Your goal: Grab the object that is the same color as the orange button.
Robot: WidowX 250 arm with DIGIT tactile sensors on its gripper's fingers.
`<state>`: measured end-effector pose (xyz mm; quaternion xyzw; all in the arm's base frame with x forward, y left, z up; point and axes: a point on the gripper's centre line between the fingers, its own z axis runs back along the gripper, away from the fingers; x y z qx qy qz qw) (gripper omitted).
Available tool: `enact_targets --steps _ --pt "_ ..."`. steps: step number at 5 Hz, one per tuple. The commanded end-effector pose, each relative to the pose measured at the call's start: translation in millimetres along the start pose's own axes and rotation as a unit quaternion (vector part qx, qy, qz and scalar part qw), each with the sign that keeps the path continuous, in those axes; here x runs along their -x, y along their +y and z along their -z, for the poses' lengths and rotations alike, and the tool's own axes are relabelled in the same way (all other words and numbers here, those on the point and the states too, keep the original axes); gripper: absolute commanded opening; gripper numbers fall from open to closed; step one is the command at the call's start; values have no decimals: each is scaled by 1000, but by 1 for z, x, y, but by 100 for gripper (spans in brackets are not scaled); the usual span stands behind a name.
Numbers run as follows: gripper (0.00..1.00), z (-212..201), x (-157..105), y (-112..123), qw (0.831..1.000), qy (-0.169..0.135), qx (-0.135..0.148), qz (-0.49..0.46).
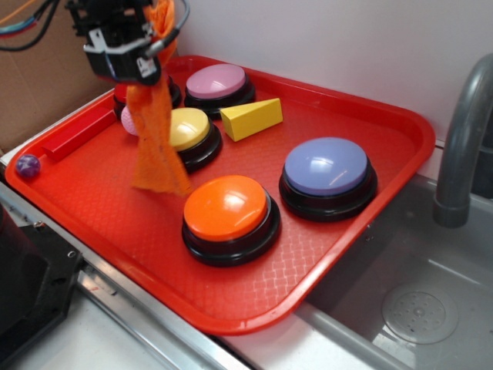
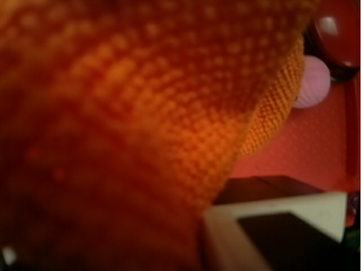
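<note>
The orange cloth (image 1: pixel 156 127) hangs from my gripper (image 1: pixel 145 48) at the top left of the exterior view, its lower end dangling just above the red tray (image 1: pixel 362 108). My gripper is shut on the cloth partway along. The orange button (image 1: pixel 228 209) sits on the tray to the lower right of the hanging cloth, apart from it. In the wrist view the orange cloth (image 2: pixel 141 113) fills nearly the whole frame, blurred and close, and hides the jaws except for one white finger (image 2: pixel 271 226) at the bottom right.
On the tray stand a yellow button (image 1: pixel 190 131), a pink button (image 1: pixel 217 83), a lavender button (image 1: pixel 326 171), a yellow wedge (image 1: pixel 252 118), a red bar (image 1: pixel 77 135) and a small purple ball (image 1: pixel 28 166). A grey faucet (image 1: pixel 464 131) and sink lie to the right.
</note>
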<state>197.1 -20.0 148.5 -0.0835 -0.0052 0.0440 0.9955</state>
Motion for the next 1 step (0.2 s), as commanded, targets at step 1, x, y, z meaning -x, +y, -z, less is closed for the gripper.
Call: enact_targets --steps 1 --pt "0 -22 -7 -9 999 -24 -17 29"
